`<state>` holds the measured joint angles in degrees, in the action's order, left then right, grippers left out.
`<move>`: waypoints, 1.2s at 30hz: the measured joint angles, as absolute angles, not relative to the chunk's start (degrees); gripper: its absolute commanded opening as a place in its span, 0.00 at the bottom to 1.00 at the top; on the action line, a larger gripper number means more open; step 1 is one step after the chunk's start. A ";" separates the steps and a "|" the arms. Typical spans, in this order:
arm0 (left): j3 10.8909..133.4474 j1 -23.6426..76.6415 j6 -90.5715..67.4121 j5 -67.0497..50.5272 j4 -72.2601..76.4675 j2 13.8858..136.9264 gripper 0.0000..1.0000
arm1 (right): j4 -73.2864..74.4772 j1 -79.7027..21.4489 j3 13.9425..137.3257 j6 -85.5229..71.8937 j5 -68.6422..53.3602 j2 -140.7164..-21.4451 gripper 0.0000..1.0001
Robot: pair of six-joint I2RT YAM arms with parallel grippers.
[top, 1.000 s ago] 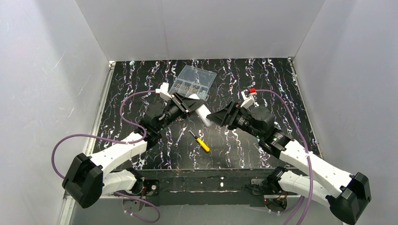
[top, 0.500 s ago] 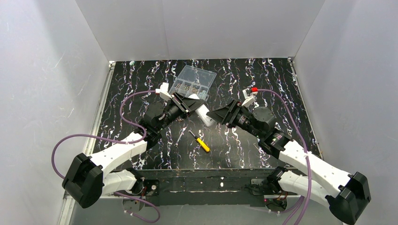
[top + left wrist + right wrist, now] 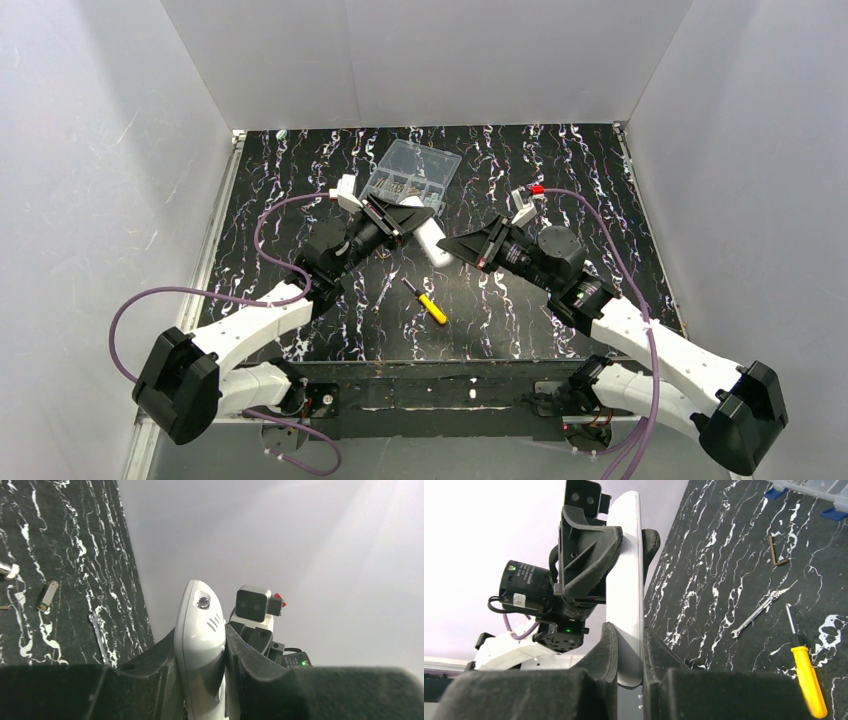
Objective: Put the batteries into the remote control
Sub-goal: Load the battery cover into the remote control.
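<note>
The left gripper (image 3: 405, 222) is clamped on one end of the slim white plastic remote control (image 3: 432, 243). The right gripper (image 3: 465, 247) pinches the other end. The bar is held off the surface between them, over the middle of the black marbled worktop (image 3: 290, 180). Just nearer the front edge lies a yellow-handled screwdriver (image 3: 432, 307), with a small flat metal wrench (image 3: 759, 611) beside it. A clear plastic compartment box (image 3: 412, 172) sits toward the far edge.

Blk table (image 3: 585, 165) w/ screwdriver (image 3: 429, 304), box (image 3: 411, 171)
</note>
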<state>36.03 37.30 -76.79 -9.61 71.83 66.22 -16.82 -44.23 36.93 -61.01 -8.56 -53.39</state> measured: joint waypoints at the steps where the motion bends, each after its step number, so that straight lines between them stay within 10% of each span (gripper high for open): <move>1: 36.10 37.26 -77.08 -9.63 72.23 66.19 0.00 | -17.15 -44.23 36.93 -61.41 -8.73 -53.19 0.06; 10: 36.16 37.47 -76.01 -9.63 72.53 66.19 0.00 | -16.25 -43.88 36.93 -61.84 -7.70 -52.97 0.64; 36: 36.16 37.63 -74.54 -9.61 71.66 66.22 0.00 | -22.57 -43.51 34.57 -65.93 -9.63 -55.90 0.68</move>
<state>36.16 37.63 -74.54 -9.61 71.66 66.22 -22.57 -43.51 34.57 -65.93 -9.63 -55.90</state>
